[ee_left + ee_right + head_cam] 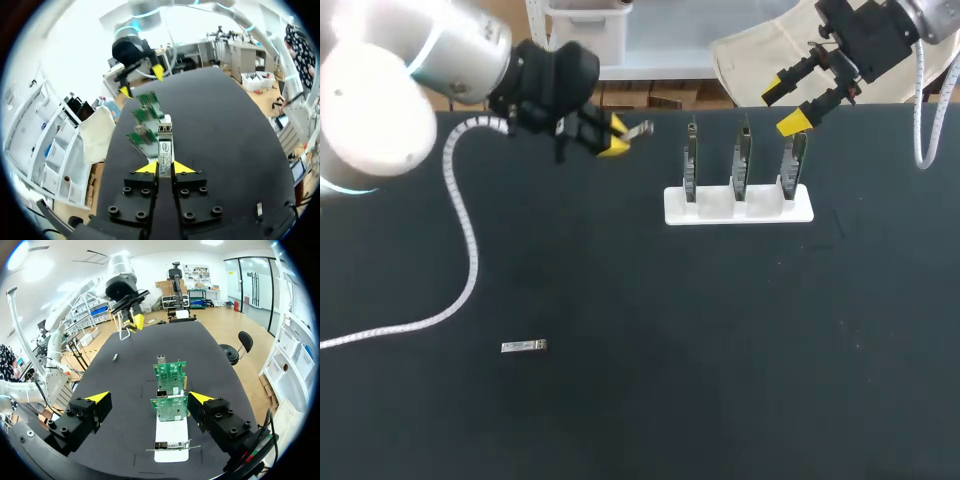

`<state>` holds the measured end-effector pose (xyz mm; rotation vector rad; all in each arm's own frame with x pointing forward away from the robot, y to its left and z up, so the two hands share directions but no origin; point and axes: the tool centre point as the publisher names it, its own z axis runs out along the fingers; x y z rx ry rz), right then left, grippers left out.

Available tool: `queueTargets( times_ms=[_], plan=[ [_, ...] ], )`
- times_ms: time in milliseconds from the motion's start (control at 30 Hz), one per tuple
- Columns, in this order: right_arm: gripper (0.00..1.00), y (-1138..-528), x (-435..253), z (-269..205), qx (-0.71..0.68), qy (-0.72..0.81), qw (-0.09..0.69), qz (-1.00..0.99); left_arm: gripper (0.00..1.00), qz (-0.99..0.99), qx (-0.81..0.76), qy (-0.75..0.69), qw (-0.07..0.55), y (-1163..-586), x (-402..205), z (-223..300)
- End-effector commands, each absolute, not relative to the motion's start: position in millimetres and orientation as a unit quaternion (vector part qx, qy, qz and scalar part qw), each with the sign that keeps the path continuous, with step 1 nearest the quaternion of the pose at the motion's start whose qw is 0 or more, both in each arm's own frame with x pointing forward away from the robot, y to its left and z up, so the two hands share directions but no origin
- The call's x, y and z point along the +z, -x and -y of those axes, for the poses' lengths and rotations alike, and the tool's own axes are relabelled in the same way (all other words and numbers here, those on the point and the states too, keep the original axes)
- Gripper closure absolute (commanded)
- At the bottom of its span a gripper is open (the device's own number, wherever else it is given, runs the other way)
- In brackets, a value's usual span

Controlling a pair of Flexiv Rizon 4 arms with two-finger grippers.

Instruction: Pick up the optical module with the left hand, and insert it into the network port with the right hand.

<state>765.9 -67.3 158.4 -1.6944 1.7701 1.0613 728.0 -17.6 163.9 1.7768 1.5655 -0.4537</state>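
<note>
Left gripper point(165, 168): fingers pinched on the optical module point(164, 142).
Right gripper point(149, 399): fingers wide apart, held above the table.

Left arm point(380, 100): white rounded shell, black wrist, ribbed white cable point(470, 240). Left pincer point(616, 137), right pincer point(783, 106): black blocks, socket-head screws point(145, 192), yellow wedge tips. Right arm point(928, 15): silver-grey cuff, thin white cable point(920, 120).

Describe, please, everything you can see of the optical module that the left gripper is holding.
The optical module is a slim, silver, metal-looking bar with a white label on its upper face. The left gripper is shut on its rear part, a yellow tip on each side, so most of it juts forward. It is held off the table, pointing toward the circuit cards.
</note>
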Motion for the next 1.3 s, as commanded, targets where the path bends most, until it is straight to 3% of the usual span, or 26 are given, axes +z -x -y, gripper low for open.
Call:
queueTargets(
  times_ms=[33,567,1133,1300],
  plan=[
    [0.0,-765.1,158.4,67.1,0.386,0.617,0.234,-0.645,1.0,-0.604,-0.197,-0.671,0.383,-738.1,165.1,25.7],
    [0.0,-765.1,158.4,67.1,0.386,0.617,0.234,-0.645,1.0,-0.562,-0.264,-0.634,0.461,-750.8,182.1,60.5],
    [0.0,-765.1,158.4,67.1,0.386,0.617,0.234,-0.645,1.0,-0.558,-0.261,-0.634,0.467,-750.9,183.0,60.7],
    [0.0,-765.1,158.4,67.1,0.386,0.617,0.234,-0.645,1.0,-0.54,-0.272,-0.633,0.484,-761.5,188.5,83.8]
  ],
)
